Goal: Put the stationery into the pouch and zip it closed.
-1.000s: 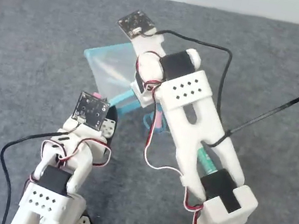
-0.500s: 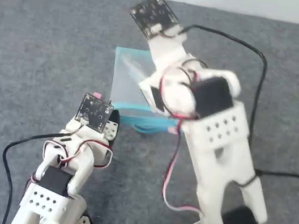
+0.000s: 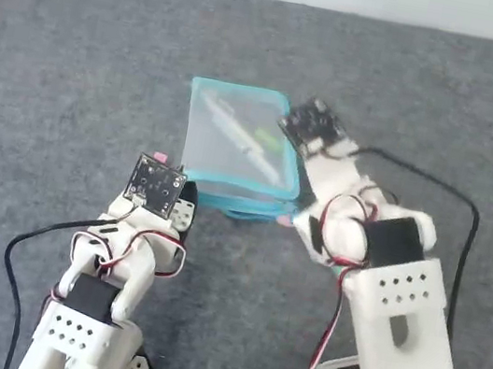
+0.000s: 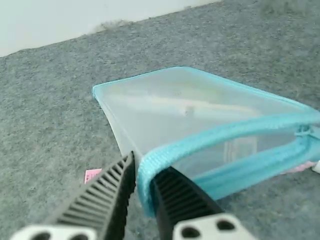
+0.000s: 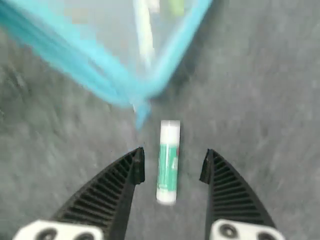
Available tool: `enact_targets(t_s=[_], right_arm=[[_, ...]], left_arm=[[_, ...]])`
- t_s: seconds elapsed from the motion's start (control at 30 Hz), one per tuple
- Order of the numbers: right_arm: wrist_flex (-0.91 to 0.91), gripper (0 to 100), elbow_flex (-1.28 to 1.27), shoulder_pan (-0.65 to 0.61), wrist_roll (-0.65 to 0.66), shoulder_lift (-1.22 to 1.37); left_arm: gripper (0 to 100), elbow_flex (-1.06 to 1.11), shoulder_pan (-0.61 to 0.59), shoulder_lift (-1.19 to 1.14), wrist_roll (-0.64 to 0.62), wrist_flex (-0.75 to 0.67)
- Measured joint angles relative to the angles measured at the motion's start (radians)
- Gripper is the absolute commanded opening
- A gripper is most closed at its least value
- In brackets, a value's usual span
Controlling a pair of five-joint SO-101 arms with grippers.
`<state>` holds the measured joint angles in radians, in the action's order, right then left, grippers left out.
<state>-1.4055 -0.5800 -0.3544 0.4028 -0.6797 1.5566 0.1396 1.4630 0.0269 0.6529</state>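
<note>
Pouch [image 4: 200, 115] rim pinched in left claw [image 4: 145, 167], likely to prop mouth open. Right claw [image 5: 173, 151] spread, straddling glue stick [image 5: 168, 167] on carpet [image 5: 265, 100], lined up for pickup.

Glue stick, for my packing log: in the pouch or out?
Out: the glue stick lies on the carpet outside the pouch, between the open right claw.

The left arm [image 3: 102, 284] — lower left of the high view — extends up-frame, its left gripper [image 4: 142, 170] pinched onto the pouch [image 4: 200, 115] rim. The right arm [image 3: 389, 294] — lower right — angles toward centre, with the right gripper [image 5: 173, 152] pointing down, jaws spread apart.
</note>
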Motion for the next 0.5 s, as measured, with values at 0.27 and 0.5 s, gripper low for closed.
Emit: enact_targets(t_s=[0.27,0.5], right_arm=[[0.057,19.6,-0.296,0.130,0.209,-0.002],[0.199,19.7,-0.448,0.138,0.238,-0.002]], left_arm=[[1,0.000,0.000,0.000,0.000,0.000],[1,0.000,0.000,0.000,0.000,0.000]])
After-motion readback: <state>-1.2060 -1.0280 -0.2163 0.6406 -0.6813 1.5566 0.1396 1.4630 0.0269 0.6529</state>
